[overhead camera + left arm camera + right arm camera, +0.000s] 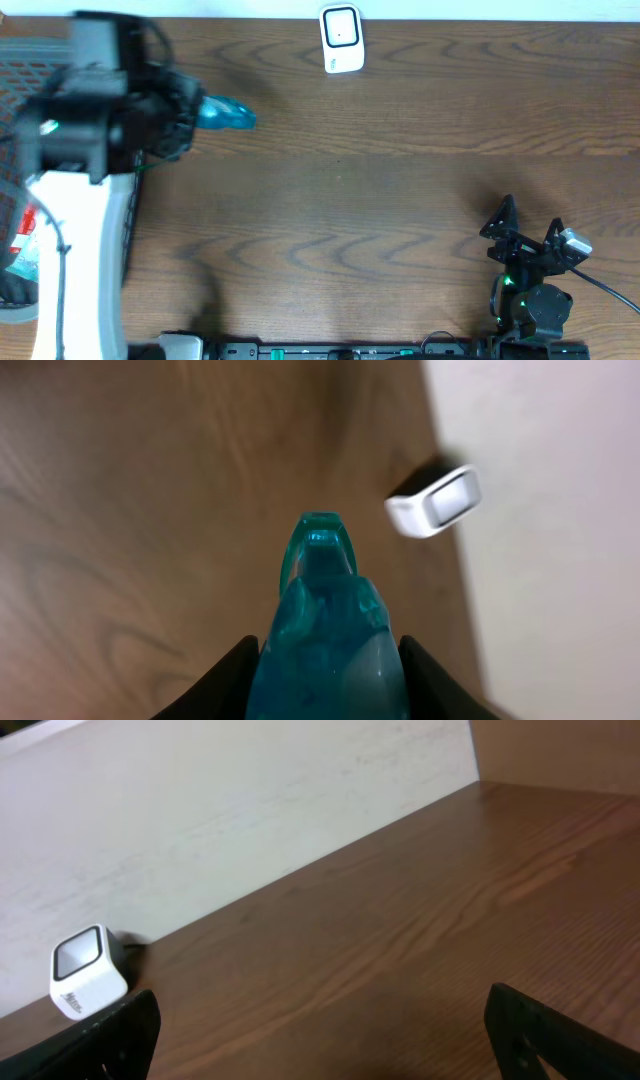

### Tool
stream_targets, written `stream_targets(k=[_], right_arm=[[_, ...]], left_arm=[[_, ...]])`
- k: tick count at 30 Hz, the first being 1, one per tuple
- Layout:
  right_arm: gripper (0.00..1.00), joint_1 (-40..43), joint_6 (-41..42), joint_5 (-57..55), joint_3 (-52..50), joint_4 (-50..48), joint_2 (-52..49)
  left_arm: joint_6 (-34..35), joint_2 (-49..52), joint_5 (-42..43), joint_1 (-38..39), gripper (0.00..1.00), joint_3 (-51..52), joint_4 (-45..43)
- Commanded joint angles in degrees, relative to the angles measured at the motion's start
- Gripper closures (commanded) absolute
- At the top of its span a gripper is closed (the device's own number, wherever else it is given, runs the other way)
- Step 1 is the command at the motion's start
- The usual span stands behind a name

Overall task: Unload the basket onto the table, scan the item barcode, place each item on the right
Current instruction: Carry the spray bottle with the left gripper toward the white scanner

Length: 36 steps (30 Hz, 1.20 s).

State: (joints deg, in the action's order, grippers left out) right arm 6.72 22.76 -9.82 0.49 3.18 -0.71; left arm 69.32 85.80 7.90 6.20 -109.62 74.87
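Seems to be the carrying step: pinches a translucent teal plastic item (228,114) between the dark fingers (225,682) of the left gripper (190,112), above the left part of the brown wooden table (380,200), tip pointing to the right. Cannot tell what kind of item exactly, and finds no barcode on it in any view. Hangs well apart from the small white box-shaped scanner (341,38), placed at the far edge beside the pale wall (250,810). Shows the right gripper (525,232) spread wide and holding nothing, at the near right side. Next, probably: bring the item before the dark window (341,29) of the scanner, turn the wrist until the barcode faces this window, then hold steady without squeezing harder.
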Motion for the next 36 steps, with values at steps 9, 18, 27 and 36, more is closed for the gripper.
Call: stream_targets(k=[9,18,27,36], right_arm=[[0.01,-0.8,-0.7,-0.1,-0.2,0.1,0.2],[0.01,-0.8,-0.7,-0.1,-0.2,0.1,0.2],[0.01,-0.8,-0.7,-0.1,-0.2,0.1,0.2],[0.01,-0.8,-0.7,-0.1,-0.2,0.1,-1.6]], left_arm=[[8.0,15.6,-6.0,11.1,0.66,-0.4,3.7],[15.5,25.6,-6.0,15.9,0.66,-0.4,3.6],[15.5,28.0,-7.5,16.3,0.66,-0.4,3.5],[15.5,28.0,-9.1,16.3,0.66,-0.4,3.5]])
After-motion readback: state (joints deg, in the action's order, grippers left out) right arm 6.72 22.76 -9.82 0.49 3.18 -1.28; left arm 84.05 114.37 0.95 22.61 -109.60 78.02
